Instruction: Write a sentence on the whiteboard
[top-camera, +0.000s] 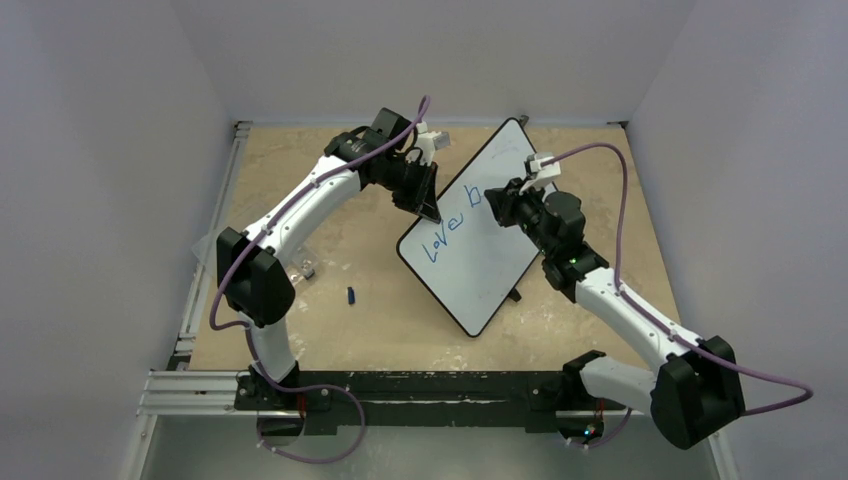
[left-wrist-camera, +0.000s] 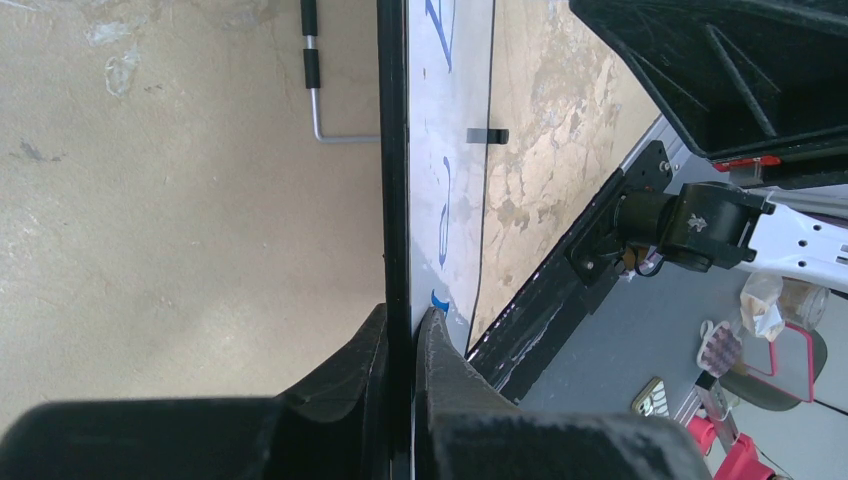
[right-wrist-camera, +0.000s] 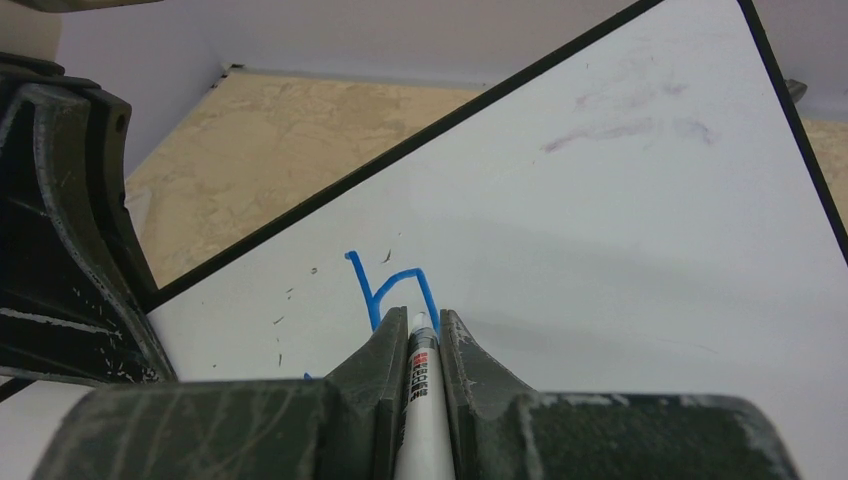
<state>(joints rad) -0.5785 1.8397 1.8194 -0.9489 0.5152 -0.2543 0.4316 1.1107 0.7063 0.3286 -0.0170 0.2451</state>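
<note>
Marker (right-wrist-camera: 418, 400): white barrel, clamped lengthwise between the right gripper's fingers. Its tip pokes out just past them at the foot of a blue stroke. Whether it touches the board or is just off it cannot be told.
Right gripper (right-wrist-camera: 415, 325): jaws nearly closed, gripping the marker with only the barrel between them. It touches nothing else.
Sentence (top-camera: 445, 232): blue writing, "Lover" or close to it, then the start of a second word. The right wrist view shows a letter like "h" or "b" under the tip. Most of it is not yet written.
Step in hand: judged to be forming the second word's first letters.
Doing it well: light, even pressure so the line does not break, and short strokes. The tip should lift clear between letters. The line should run on along the same slant toward the bare far corner, minding the room left before the rim.
Whiteboard (top-camera: 490, 270): is tilted up from the table between the two arms, with faint smears of old ink on its far part.
Left gripper (left-wrist-camera: 410, 330): closed on the whiteboard's rim near the first word, one finger on each face, steadying it.
Risk: a hard push could slide or twist the board in that pinch.
Cap (top-camera: 352, 295): small blue piece on the table (top-camera: 400, 330), near the left arm and well apart from the board. It is likely the marker's cap.
</note>
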